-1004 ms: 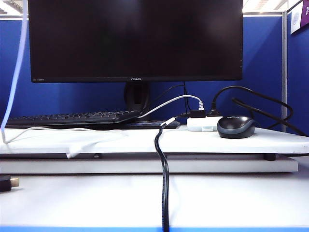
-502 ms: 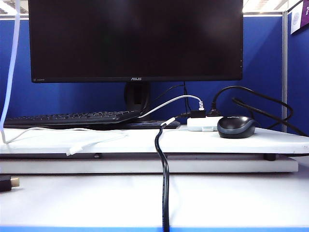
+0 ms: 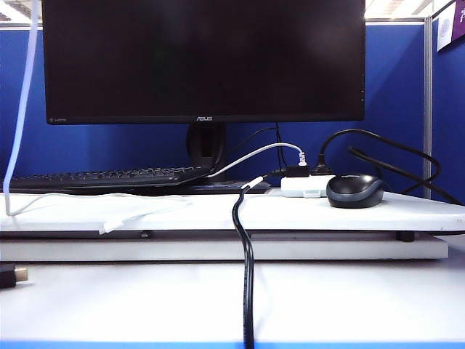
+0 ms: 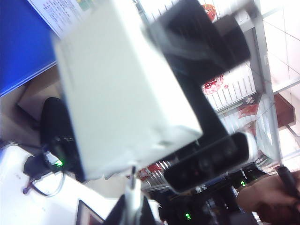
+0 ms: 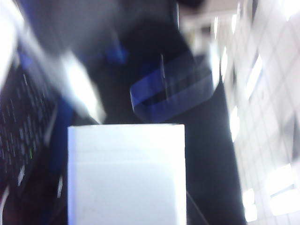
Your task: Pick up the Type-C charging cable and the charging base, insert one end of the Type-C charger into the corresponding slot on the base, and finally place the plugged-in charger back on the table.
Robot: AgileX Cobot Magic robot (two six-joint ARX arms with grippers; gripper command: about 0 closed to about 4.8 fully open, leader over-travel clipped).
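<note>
— What is the largest thing there?

— The dark monitor [image 3: 203, 58], at the back of the desk [image 3: 349, 298]. A long raised board [image 3: 218, 212] lies across the desk and bears the keyboard [image 3: 102, 178] and the mouse [image 3: 355, 190]. Neither hand shows in the exterior view.

— So where are the hands?

— Only the wrist views show them. The right hand [image 4: 154, 84] grips the charging base [image 4: 117, 89], with a black finger on each of two opposite sides of the white block. In the right hand's own view the block fills the lower middle, fairly sharp against a badly blurred background, and the fingers cannot be made out.

— And the left hand?

— The left hand [image 4: 132, 206] is closed, just beside the base that the right hand holds. A thin pale piece stands out from between its tips, pointing at the block. By its look it is the end of the Type-C charging cable [image 3: 18, 123]. Whether that end touches the base cannot be told.

— The rest of the cable?

— It lies along the board's left part, then climbs steeply out of the top of the exterior view.
</note>
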